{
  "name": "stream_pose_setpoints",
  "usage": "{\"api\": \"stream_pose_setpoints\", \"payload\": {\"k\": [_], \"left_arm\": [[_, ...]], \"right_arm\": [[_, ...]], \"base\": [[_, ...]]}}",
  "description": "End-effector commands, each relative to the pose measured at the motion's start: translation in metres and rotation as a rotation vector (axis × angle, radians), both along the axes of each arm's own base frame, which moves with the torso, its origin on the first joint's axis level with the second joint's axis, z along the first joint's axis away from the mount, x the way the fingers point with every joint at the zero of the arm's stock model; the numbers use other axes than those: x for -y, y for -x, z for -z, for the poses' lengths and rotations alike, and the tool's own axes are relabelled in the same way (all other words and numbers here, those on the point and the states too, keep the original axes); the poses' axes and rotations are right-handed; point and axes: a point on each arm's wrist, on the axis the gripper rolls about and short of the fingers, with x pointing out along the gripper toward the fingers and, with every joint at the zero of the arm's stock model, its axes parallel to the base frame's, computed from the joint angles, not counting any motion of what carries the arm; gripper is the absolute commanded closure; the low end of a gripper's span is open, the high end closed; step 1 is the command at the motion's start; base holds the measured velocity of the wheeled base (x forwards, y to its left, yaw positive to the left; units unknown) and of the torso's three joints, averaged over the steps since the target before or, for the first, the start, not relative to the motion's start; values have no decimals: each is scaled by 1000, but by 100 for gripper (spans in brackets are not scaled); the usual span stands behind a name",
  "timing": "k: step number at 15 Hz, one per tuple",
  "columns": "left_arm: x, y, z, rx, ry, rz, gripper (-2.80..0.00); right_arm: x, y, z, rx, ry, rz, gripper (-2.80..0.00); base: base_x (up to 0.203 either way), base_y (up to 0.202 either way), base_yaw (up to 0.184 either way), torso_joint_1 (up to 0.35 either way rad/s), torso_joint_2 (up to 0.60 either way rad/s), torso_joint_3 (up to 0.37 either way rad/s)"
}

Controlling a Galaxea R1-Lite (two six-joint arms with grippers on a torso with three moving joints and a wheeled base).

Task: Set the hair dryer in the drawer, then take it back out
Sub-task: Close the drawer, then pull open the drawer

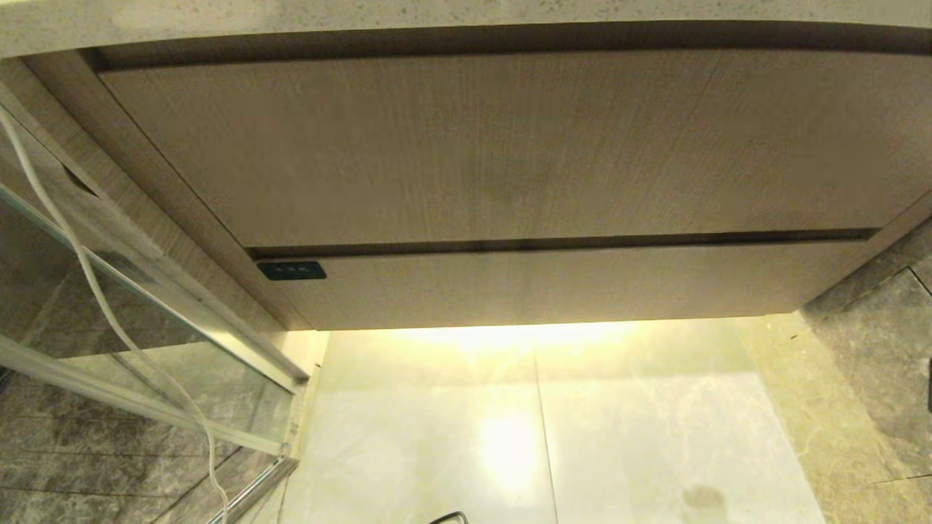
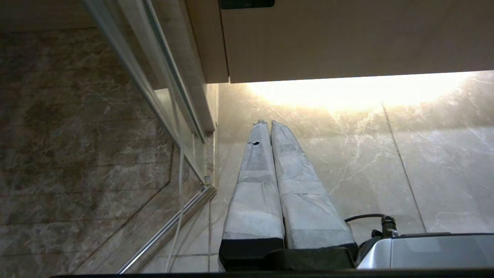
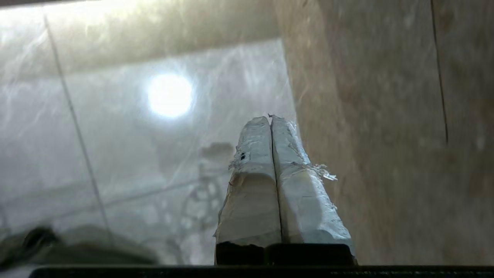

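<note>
Heads up: your drawer (image 1: 553, 284) sits shut across the frame's lower middle, hair dryer nowhere in view. Right claw (image 3: 271, 117) and left claw (image 2: 266, 122) are both clenched, empty. Clenched tips could skid off that flat front.

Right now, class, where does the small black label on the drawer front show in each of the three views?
Head view: the black label sits at the left end of the shut drawer.
Left wrist view: the label is cut by the top edge.
Right wrist view: not in it.
Shared landmark: the glossy floor.
</note>
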Motion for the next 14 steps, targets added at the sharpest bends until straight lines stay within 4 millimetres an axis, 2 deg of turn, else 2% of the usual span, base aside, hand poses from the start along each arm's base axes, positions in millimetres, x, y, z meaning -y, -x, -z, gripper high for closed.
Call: {"api": "stream_pose_setpoints", "payload": {"k": [1, 7, 10, 14], "left_arm": [[0, 0, 1, -4, 0, -1, 0], [0, 0, 0, -1, 0, -1, 0], [0, 0, 0, -2, 0, -1, 0], [0, 0, 0, -2, 0, -1, 0]], "right_arm": [[-26, 63, 4, 88, 18, -39, 0], [-50, 130, 73, 213, -10, -163, 0], [-54, 149, 90, 285, -27, -303, 0], [-54, 170, 100, 487, -17, -363, 0]], "base": [[0, 0, 0, 0, 0, 0], [0, 0, 0, 0, 0, 0], [0, 0, 0, 0, 0, 0], [0, 0, 0, 0, 0, 0]]}}
